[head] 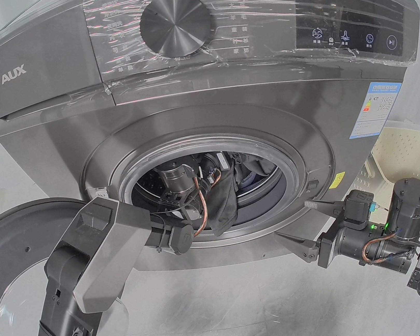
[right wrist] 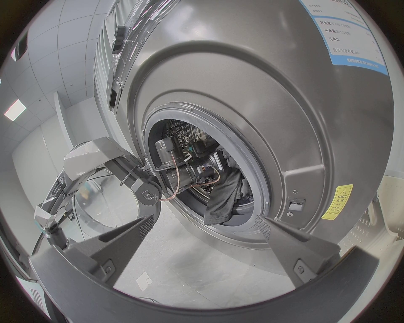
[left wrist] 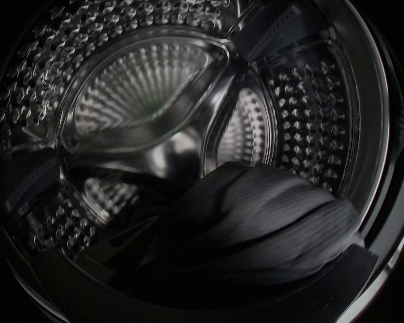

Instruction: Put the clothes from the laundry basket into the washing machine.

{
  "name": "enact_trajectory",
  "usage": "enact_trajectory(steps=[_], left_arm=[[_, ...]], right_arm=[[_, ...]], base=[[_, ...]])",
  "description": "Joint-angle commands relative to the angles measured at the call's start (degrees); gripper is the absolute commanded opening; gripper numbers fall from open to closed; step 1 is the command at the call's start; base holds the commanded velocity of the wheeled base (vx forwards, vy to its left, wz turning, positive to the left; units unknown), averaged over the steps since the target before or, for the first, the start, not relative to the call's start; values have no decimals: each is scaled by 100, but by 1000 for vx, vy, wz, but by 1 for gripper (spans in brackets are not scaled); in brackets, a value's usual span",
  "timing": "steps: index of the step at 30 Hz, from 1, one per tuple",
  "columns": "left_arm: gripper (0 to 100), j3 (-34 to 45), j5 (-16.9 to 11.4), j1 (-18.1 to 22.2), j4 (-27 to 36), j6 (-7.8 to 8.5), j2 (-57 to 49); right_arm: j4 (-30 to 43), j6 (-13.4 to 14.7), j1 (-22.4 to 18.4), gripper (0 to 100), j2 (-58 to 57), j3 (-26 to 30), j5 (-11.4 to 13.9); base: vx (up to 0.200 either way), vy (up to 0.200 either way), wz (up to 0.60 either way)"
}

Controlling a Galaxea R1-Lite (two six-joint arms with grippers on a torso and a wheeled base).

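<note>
Head view: the left arm [head: 101, 246] is extended through the round opening of the washing machine [head: 59, 142] at the centre of the frame, evidently so that a dark garment [head: 225, 195] can be delivered into the drum [left wrist: 139, 96]. The garment is draped partly inside and partly over the opening's lower lip. The left gripper [head: 216, 166] is opening. The right gripper [head: 303, 224] is held spread wide and empty at the lower right, apparently placed clear of the doorway and near the cream laundry basket [head: 407, 155] at the right edge, ready for another pick. The door [head: 6, 271] is swung open at the lower left.
</note>
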Motion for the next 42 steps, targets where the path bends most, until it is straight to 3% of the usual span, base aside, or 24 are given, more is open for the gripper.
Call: enact_trajectory(steps=[1, 5, 7, 12, 16, 17, 23, 26, 28, 32, 36, 42], left_arm=[[100, 1701, 132, -145, 978, -393, -931], [100, 2298, 0, -180, 1532, -393, -1361], [100, 2650, -317, -215, 1945, -375, -1608], [100, 2896, -484, -215, 2033, -279, -1572], [100, 2852, -475, -154, 2006, 3, -1230], [0, 2817, -475, -154, 2006, 38, -1168], [0, 2149, -431, -154, 1997, -59, -966], [0, 1525, -317, -136, 1927, -428, -808], [0, 1042, -79, -92, 1804, -639, -676], [0, 110, 237, 119, 1470, -648, -245], [0, -505, 316, 207, 1356, -648, 1], [0, -479, 316, 180, 1145, -639, 98]], right_arm=[[-1, 4, 5, 100, 27, 4, 1], [-1, 4, 14, 100, 36, 4, 1], [-1, 4, 67, 100, 36, 4, 1], [-1, 4, 76, 100, 27, 4, 1], [-10, 4, 76, 100, 27, -4, 1], [-10, 4, 76, 100, 27, -4, 1], [-10, 4, 76, 100, 10, -13, 1], [-10, 4, 76, 100, 18, -31, 1], [-10, 4, 76, 100, 27, -31, 1], [-10, 4, 84, 100, 27, -39, 1], [-10, 4, 84, 100, 27, -39, 1], [-10, 4, 84, 100, 27, -22, 1]], base=[[0, 0, 0], [0, 0, 0], [0, 0, 0], [0, 0, 0], [0, 0, 0], [0, 0, 0], [0, 0, 0], [0, 0, 0], [0, 0, 0], [0, 0, 0], [0, 0, 0], [0, 0, 0]])
